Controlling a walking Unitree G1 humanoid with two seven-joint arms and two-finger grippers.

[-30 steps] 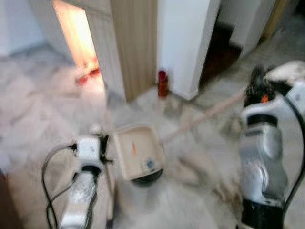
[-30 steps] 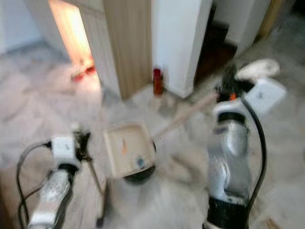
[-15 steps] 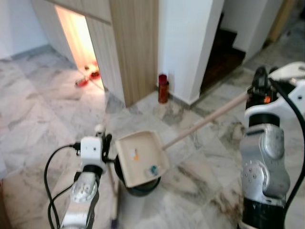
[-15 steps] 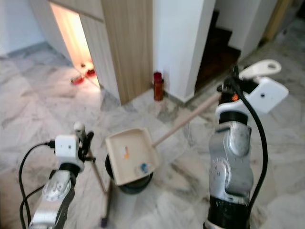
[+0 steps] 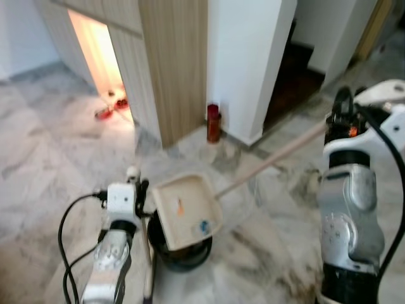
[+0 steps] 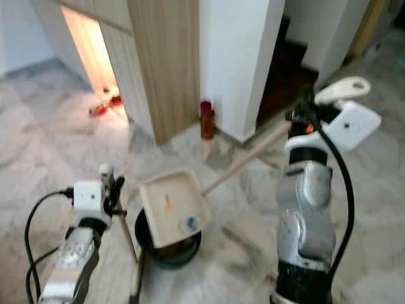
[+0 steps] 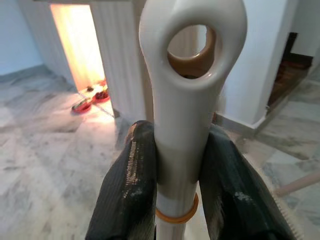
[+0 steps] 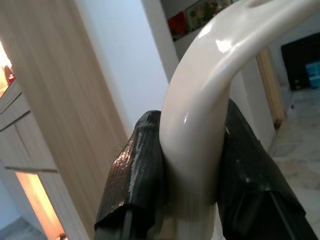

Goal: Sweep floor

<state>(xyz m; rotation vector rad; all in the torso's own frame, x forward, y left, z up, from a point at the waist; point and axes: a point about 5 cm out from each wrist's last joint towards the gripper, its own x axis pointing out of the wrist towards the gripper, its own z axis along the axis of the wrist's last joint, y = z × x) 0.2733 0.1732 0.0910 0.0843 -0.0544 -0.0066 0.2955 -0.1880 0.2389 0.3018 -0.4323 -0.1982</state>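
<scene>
Near the middle of the marble floor [image 5: 50, 158], one dustpan [image 5: 187, 211] hangs tilted over one black bin [image 5: 180, 248], its long handle running up to the far right, where the right gripper [image 8: 192, 165] clamps it. Left gripper [image 7: 181, 192] clasps one broom [image 7: 185, 115], upright just left of the bin.

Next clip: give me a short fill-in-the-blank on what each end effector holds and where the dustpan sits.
1. The left end effector is shut on the ____ handle.
2. The right end effector grips the handle of the ____.
3. The dustpan is tilted over a black ____.
4. Small debris lies ____ the dustpan.

Missing words: broom; dustpan; bin; in
</scene>
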